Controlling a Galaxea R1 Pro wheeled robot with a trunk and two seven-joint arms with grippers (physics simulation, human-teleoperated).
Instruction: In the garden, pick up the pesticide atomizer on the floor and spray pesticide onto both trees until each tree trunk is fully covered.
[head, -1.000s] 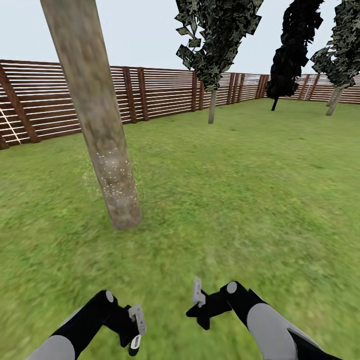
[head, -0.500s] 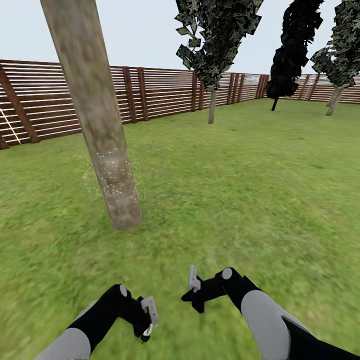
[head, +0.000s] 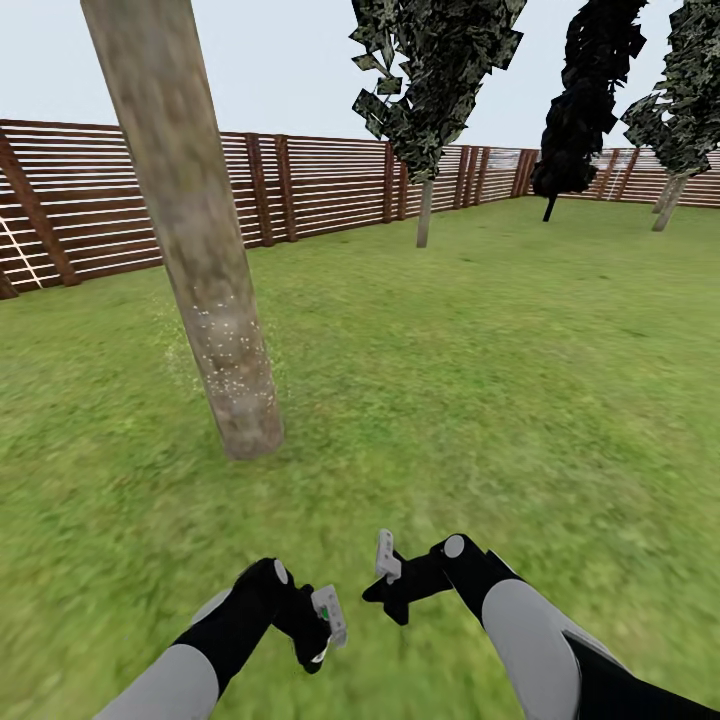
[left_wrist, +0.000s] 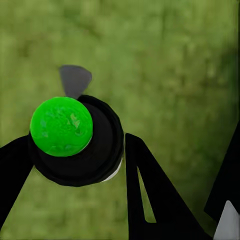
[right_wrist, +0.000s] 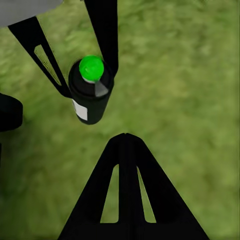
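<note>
The pesticide atomizer (right_wrist: 90, 92), a black can with a green cap, sits upright between the fingers of the left end effector (head: 322, 625), which grips it low over the grass floor (head: 480, 400). The right end effector (head: 385, 575) hangs just beside it with its fingers closed together, holding nothing. Ahead on the left, the near tree trunk (head: 200, 260) carries white pesticide (head: 230, 345) specks on its lower part.
</note>
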